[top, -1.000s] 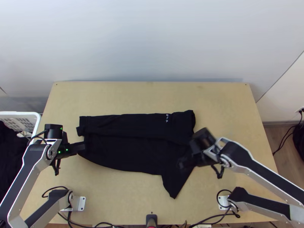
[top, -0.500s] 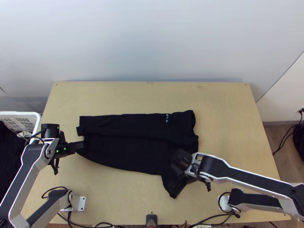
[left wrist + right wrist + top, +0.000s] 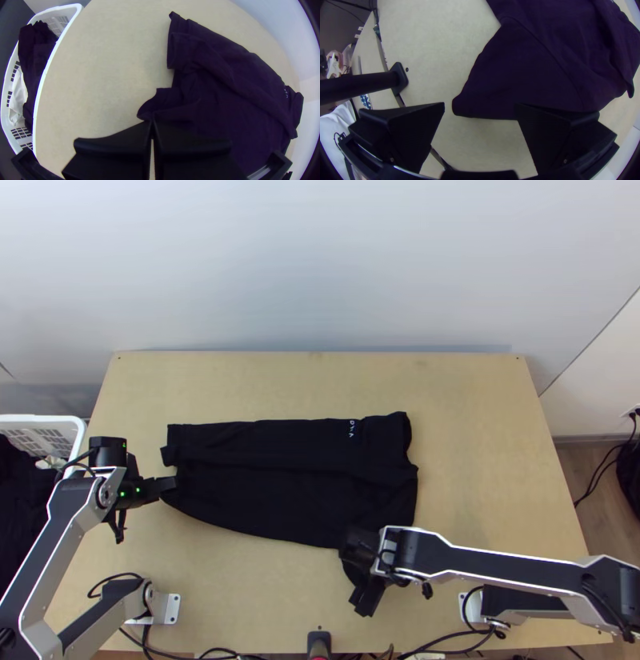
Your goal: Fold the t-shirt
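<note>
At left, one end of a black cloth t-shirt with small white lettering (image 3: 272,488) is pinched in the closed fingers of the left gripper (image 3: 152,122). Rightward from there, its long axis is laid across the light wooden table (image 3: 472,420), the far part folded over. At right, a black sleeve (image 3: 520,80) is pointed toward the near edge, its cuff framed by the nearer, right gripper's (image 3: 480,104) parted fingers; a grasp there is probably called for.

My left end effector (image 3: 170,484) meets the left end of the black t-shirt (image 3: 272,488) on the tabletop (image 3: 480,420); my right end effector (image 3: 362,602) is at its near corner.
</note>
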Tool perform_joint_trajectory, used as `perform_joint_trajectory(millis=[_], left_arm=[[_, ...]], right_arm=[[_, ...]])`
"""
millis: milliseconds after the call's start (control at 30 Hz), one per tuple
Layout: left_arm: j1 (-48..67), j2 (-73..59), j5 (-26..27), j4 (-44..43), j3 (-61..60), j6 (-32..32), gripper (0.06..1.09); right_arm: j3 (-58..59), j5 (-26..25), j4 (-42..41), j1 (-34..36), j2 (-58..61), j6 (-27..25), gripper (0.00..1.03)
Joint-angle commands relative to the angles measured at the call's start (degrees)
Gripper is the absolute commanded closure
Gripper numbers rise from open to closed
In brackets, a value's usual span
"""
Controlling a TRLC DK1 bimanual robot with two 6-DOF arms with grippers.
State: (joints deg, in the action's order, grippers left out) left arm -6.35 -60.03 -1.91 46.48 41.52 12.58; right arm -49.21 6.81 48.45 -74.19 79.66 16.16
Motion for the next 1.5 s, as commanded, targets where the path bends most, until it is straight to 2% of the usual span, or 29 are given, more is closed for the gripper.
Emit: perform_joint_trajectory(millis=[0, 300, 367, 400, 467, 500, 567, 600, 900, 1133, 1233, 1467], left_arm=[[-0.42, -1.05, -0.11, -0.34, 0.14, -0.27, 1.05], [-0.59, -1.49, -0.02, -0.6, 0.14, -0.19, 1.05], [-0.68, -1.49, -0.02, -0.6, 0.14, -0.1, 1.05], [-0.77, -1.49, -0.02, -0.6, 0.14, -0.19, 1.05], [-1.03, -1.49, -0.02, -0.6, 0.23, -0.27, 1.05], [-1.12, -1.41, -0.02, -0.6, 0.23, -0.27, 1.05], [-1.56, -1.41, -0.02, -0.51, 0.23, -0.45, 1.05], [-1.82, -1.32, -0.02, -0.6, 0.23, -0.54, 1.05], [-2.44, -1.32, 0.33, -0.42, 2.25, -0.36, 1.05], [-2.35, -1.84, 1.12, -0.07, 4.63, 0.69, 1.05], [-2.09, -2.28, 1.82, 0.45, 5.06, 1.84, 1.05], [1.43, -1.93, 4.46, 5.46, 5.59, 4.03, 1.05]], right_arm=[[-0.01, -3.64, -0.9, -1.83, 2.96, -0.96, 0.07], [-0.1, -4.87, -2.22, -3.68, 4.54, -0.17, 0.11], [-0.27, -5.14, -2.83, -3.94, 4.81, -0.26, 0.21], [-0.45, -5.4, -3.01, -4.03, 5.16, -0.34, 0.27], [-0.62, -6.28, -3.53, -4.21, 5.16, -0.69, 0.45], [-0.8, -6.72, -3.8, -4.21, 5.16, -0.96, 0.58], [-0.8, -7.69, -5.2, -4.29, 5.16, -2.54, 0.94], [-0.89, -7.69, -5.56, -4.29, 5.16, -3.33, 1.0], [-1.77, -7.86, -4.5, -2.45, 2.61, -3.68, 1.0], [-7.65, -7.6, 0.51, 9.07, -1.43, -4.65, 1.0], [-11.17, -5.58, 1.92, 14.16, -2.84, -4.21, 1.0], [-11.7, -4.7, 2.35, 21.46, -4.77, -4.3, 1.0]])
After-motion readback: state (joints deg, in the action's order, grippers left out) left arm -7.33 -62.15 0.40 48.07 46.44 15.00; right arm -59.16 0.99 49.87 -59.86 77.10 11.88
